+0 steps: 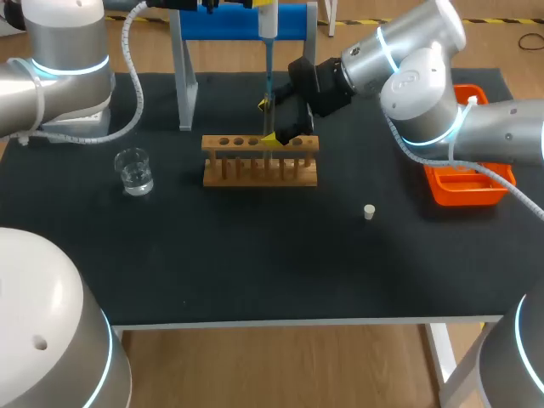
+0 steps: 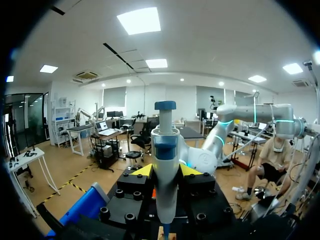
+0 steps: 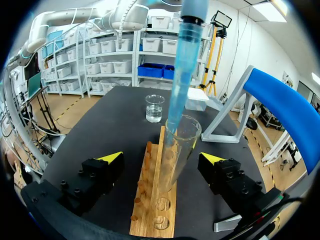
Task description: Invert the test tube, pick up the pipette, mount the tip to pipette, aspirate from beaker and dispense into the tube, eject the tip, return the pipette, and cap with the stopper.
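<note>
The test tube (image 3: pixel 177 155) is stood in the rack (image 3: pixel 150 210), between the spread fingers (image 3: pixel 107 167) of the right hand (image 3: pixel 162 157). The pipette (image 2: pixel 164 150), gripped in the left hand (image 2: pixel 166 172), is entered in its mouth from above. The beaker (image 3: pixel 154 108) is found ahead of the right hand, beyond the rack.

The pipette (image 2: pixel 164 165) is showing white and blue, its tip (image 3: pixel 182 75) translucent blue. The rack (image 1: pixel 259 160) is looking pale wood on the black table (image 1: pixel 255 272); the bin (image 1: pixel 459 194) is glowing orange; the stopper (image 1: pixel 369 212) is showing cream.
</note>
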Available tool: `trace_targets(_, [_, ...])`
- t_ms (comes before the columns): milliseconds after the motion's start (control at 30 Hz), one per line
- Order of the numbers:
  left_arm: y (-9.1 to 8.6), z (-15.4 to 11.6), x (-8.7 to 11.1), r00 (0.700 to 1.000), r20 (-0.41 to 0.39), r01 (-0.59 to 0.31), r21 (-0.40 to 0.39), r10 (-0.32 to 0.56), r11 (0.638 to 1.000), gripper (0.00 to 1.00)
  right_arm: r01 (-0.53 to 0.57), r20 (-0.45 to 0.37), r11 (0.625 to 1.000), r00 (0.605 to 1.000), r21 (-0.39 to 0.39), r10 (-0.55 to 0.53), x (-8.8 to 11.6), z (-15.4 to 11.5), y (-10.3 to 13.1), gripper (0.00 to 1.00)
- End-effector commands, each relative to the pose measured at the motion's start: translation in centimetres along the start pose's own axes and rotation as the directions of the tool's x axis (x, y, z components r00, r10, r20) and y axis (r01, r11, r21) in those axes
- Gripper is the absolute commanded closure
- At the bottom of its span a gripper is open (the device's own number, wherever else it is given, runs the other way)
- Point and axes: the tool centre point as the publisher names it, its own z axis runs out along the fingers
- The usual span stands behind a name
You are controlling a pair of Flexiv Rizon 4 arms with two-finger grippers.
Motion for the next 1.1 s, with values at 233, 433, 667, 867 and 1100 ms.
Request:
trace_targets(233, [0.0,-0.6,0.0,1.000,0.004,-0.025,0.001,0.025,1.000,1.00,-0.001,-0.002,1.000,1.000,0.004,0.001,0.0,-0.2,0.1,0.00])
trace_targets(433, [0.2,-0.5,0.0,0.999,0.003,-0.032,0.005,0.032,0.999,1.00,-0.001,-0.002,1.000,1.000,0.004,0.001,0.0,-0.2,0.1,0.00])
trace_targets(667, [0.5,-0.3,0.0,0.999,-0.001,-0.032,0.013,0.032,0.999,1.00,-0.001,-0.002,1.000,1.000,0.004,0.001,0.0,-0.2,0.1,0.00])
trace_targets(867, [0.8,-0.1,-0.1,1.000,-0.004,-0.029,0.018,0.029,0.999,1.00,-0.001,-0.002,1.000,1.000,0.004,0.001,0.0,-0.2,0.1,0.00])
trace_targets(1100, [1.3,0.0,-0.2,1.000,-0.007,-0.022,0.022,0.022,1.000,1.00,-0.001,-0.002,1.000,1.000,0.004,0.001,0.0,-0.2,0.1,0.00])
